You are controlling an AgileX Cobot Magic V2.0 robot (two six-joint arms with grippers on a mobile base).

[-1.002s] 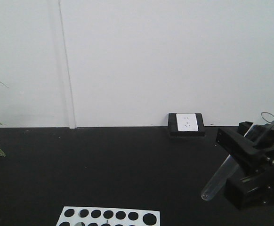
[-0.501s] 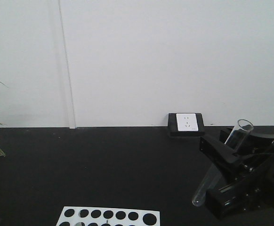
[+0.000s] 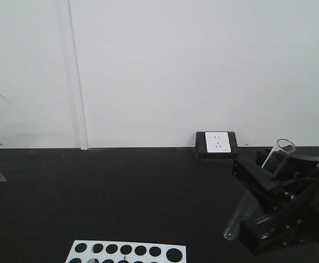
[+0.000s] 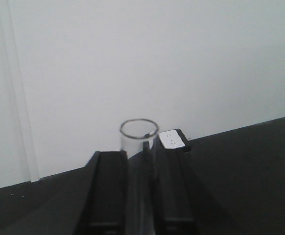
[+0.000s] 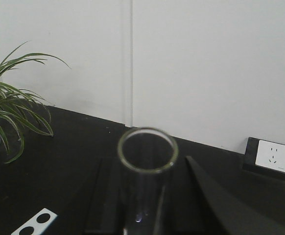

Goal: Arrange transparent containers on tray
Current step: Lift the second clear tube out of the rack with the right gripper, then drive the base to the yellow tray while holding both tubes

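In the front view my right gripper (image 3: 247, 201) hangs at the right above the black table, shut on a clear test tube (image 3: 237, 219). That tube tilts, rim up to the right and rounded bottom down to the left. The right wrist view looks down this tube (image 5: 145, 196) from its rim, between the right gripper's (image 5: 147, 164) black fingers. In the left wrist view my left gripper (image 4: 139, 156) is shut on a second clear test tube (image 4: 139, 139), whose rim sticks out past the fingertips. The left gripper is outside the front view. The tray is partly in view.
A white plate with round holes (image 3: 127, 243) lies at the table's near edge; one corner (image 5: 35, 221) shows in the right wrist view. A wall socket (image 3: 218, 142) sits at the back against the white wall. A potted plant (image 5: 15, 98) stands at the far left.
Since a second ago my right gripper has carried its tube left and lower. It has hardly moved in the last half second.
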